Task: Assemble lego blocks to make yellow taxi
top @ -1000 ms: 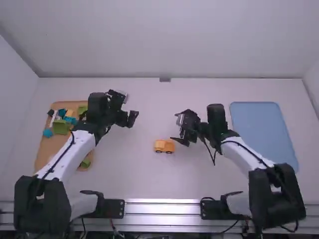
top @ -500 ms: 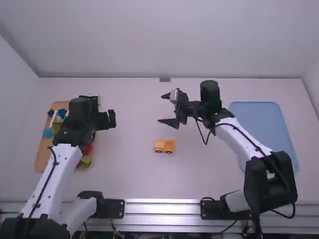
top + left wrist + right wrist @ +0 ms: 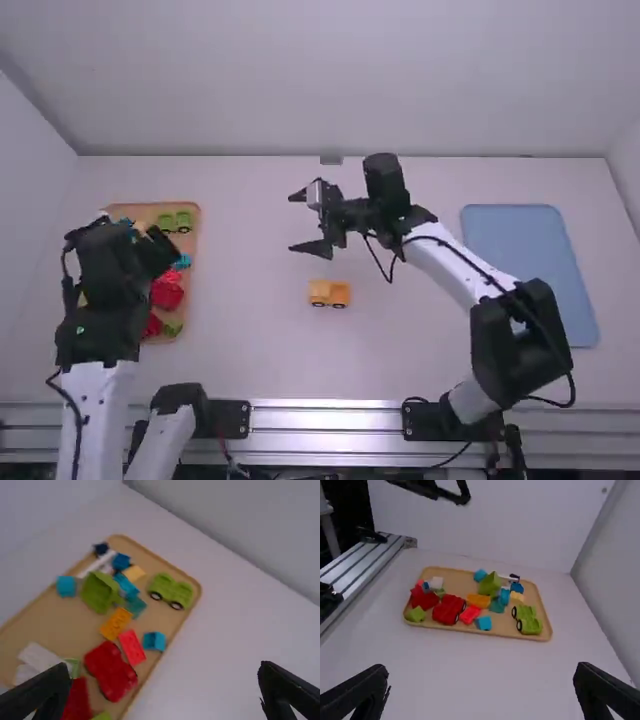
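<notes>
A small orange-yellow vehicle with dark wheels stands upright on the table, left of the right arm. My left gripper is above the block tray; in the left wrist view the left gripper is open with nothing between its fingers. Farther from the arm bases than the vehicle, the right gripper hangs apart from it, and in the right wrist view the right gripper is open and bare. On the tray lie an orange brick and a pale yellow brick.
The wooden tray also holds a green wheeled base, a red wheeled base, a green hollow piece and several blue, red and white blocks. A blue tray lies at the right.
The left arm has swung left, from the middle side of the tray to over it. My right gripper has moved left and farther from the bases. The orange-yellow vehicle has stayed in place.
</notes>
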Tool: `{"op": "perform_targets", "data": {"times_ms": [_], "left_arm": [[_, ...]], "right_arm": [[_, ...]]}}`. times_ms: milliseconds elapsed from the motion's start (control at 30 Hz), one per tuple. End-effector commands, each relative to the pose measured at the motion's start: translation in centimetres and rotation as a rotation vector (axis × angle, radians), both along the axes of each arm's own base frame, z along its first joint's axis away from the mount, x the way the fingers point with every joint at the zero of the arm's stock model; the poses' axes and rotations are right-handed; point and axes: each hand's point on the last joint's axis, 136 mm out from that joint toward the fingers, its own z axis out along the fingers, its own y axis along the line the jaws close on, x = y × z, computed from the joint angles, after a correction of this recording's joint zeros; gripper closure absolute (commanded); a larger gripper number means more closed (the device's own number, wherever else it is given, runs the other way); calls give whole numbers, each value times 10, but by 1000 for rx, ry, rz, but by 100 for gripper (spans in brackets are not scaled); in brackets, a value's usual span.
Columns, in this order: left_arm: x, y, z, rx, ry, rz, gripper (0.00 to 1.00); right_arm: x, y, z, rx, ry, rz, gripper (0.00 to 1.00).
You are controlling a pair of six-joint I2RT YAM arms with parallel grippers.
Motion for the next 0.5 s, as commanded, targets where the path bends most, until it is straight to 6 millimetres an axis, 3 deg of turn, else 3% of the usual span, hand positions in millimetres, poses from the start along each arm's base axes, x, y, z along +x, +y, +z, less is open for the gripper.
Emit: {"op": "perform_targets", "data": {"times_ms": [0, 167, 300, 467], "left_arm": [[-18, 24, 14, 10, -35, 146, 1], [-35, 50, 8, -43, 38, 278, 1], [-32, 68, 13, -92, 96, 331, 1], [-13, 93, 27, -134, 168, 383, 1]], "right_arm": [[4, 9, 1, 5, 2, 20, 1], [2, 13, 2, 7, -9, 29, 1], [5, 10, 2, 7, -17, 21, 1], [4, 11, 2, 10, -29, 31, 1]]}}
